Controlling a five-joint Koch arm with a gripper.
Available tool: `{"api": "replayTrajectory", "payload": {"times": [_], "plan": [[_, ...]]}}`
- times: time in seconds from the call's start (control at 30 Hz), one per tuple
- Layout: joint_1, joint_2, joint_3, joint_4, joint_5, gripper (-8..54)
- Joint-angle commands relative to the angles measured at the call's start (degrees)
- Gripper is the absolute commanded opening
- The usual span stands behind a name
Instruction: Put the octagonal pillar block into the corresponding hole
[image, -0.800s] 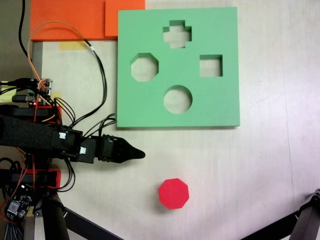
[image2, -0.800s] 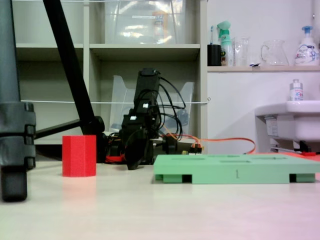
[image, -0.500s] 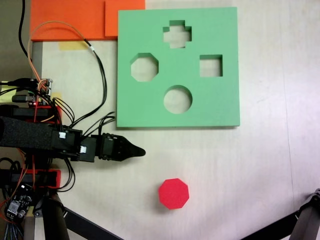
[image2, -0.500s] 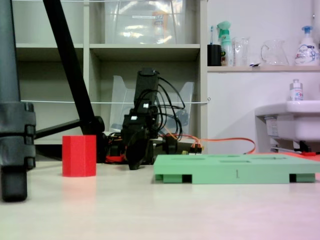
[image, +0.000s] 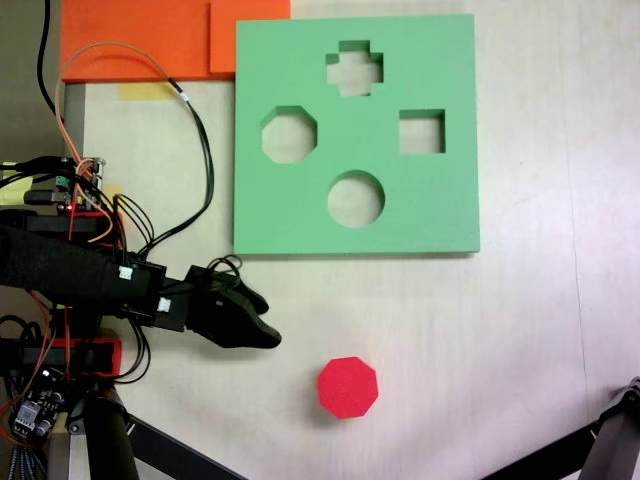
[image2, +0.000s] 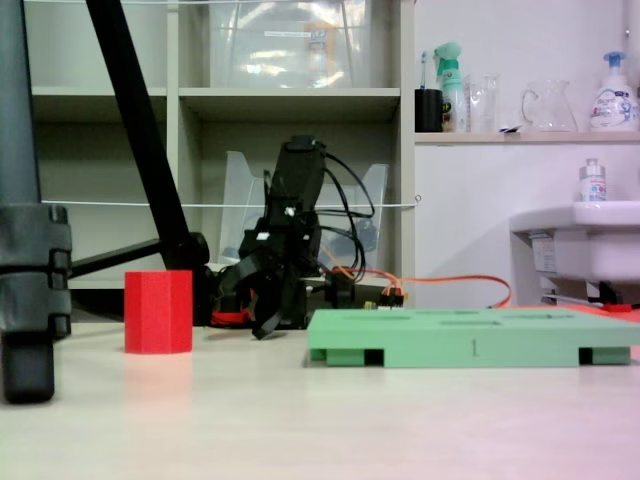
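The octagonal pillar block (image: 348, 387) (image2: 158, 311), bright red, stands upright on the pale table, apart from everything. The green foam board (image: 440, 205) (image2: 470, 336) lies flat; its eight-sided corresponding hole (image: 289, 135) is at the board's left in the view from above and holds nothing. My gripper (image: 268, 321) (image2: 248, 312) hovers low over the table between board and block, up and to the left of the block as seen from above. Its two jaws stand partly open with nothing between them.
The board also has a round cutout (image: 356, 199), a square one (image: 422, 131) and a cross-shaped one (image: 355, 68). Orange foam pieces (image: 140, 40) lie at the top left. Cables (image: 205, 160) trail near the arm's base. Black tripod legs (image: 150, 445) (image2: 30, 250) stand near the block.
My gripper looked like one pointed tip from above; its wrist has turned so that both jaws show, still partly open as before. Block and board have not moved.
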Motion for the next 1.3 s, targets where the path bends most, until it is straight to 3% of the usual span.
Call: {"api": "replayTrajectory", "payload": {"times": [0.0,0.13,0.33,0.57,0.67,0.83,1.27], "plan": [[3.52,3.69,3.69,-2.55,10.99,34.5],[5.80,3.69,-5.80,12.30,24.70,33.6],[8.70,1.23,-38.94,52.82,37.35,30.8],[7.73,-14.50,-65.48,72.07,37.88,31.4],[7.65,-22.24,-77.08,77.08,34.98,41.7],[6.24,-27.33,-83.06,78.13,34.54,52.2],[6.68,-44.82,-93.43,78.40,31.29,52.2]]}}
